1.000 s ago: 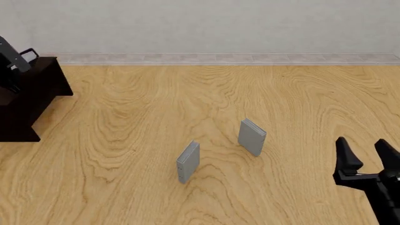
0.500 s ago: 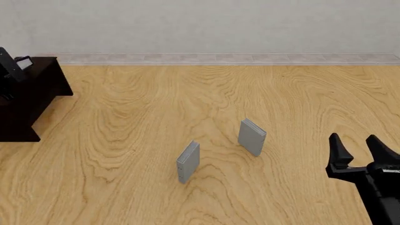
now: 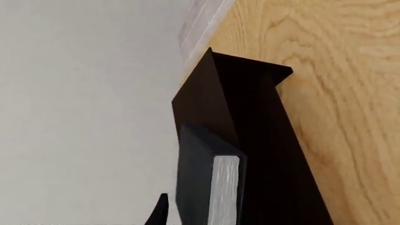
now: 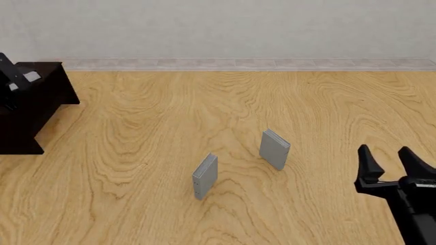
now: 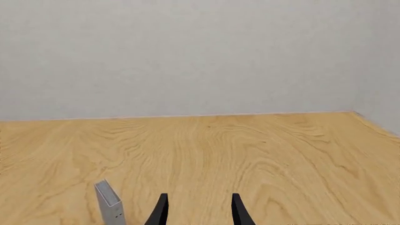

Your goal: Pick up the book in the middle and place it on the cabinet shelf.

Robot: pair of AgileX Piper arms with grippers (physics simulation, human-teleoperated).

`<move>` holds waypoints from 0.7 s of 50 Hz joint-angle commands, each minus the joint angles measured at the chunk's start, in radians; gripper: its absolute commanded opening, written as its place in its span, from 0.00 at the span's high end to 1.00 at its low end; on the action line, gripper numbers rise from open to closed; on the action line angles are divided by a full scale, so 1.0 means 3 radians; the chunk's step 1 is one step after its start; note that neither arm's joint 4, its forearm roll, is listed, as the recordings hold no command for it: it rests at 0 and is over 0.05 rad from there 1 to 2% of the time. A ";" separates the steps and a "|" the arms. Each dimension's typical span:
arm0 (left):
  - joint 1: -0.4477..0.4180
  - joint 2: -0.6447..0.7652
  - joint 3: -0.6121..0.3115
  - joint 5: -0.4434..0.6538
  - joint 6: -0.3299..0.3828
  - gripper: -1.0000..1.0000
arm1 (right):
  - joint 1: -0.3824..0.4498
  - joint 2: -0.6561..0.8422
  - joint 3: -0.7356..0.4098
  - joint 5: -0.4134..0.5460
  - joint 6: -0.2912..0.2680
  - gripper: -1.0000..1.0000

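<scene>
Two grey books shared your table with the dark cabinet shelf (image 4: 34,109), which sat at the far left of the front view. There your left gripper (image 4: 8,76) was mostly cut off by the frame edge; whether its jaws gripped or gaped couldn't be told. The black book (image 3: 209,187) lay against the cabinet's top in the left wrist view. Toward the middle stood one grey book (image 4: 205,176), and just right of it the other grey book (image 4: 274,148). At lower right, your right gripper (image 4: 387,164) hung spread apart, clasping nothing.
</scene>
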 commanded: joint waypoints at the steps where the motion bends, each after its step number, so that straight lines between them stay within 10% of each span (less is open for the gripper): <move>1: -0.0022 0.0086 0.0017 0.0246 -0.0009 0.00 | -0.0003 -0.0341 0.0000 0.0342 0.0017 0.00; 35: -0.0386 -0.0173 0.0091 0.0821 -0.0625 0.00 | -0.0020 -0.1812 0.0000 0.1806 0.0063 0.00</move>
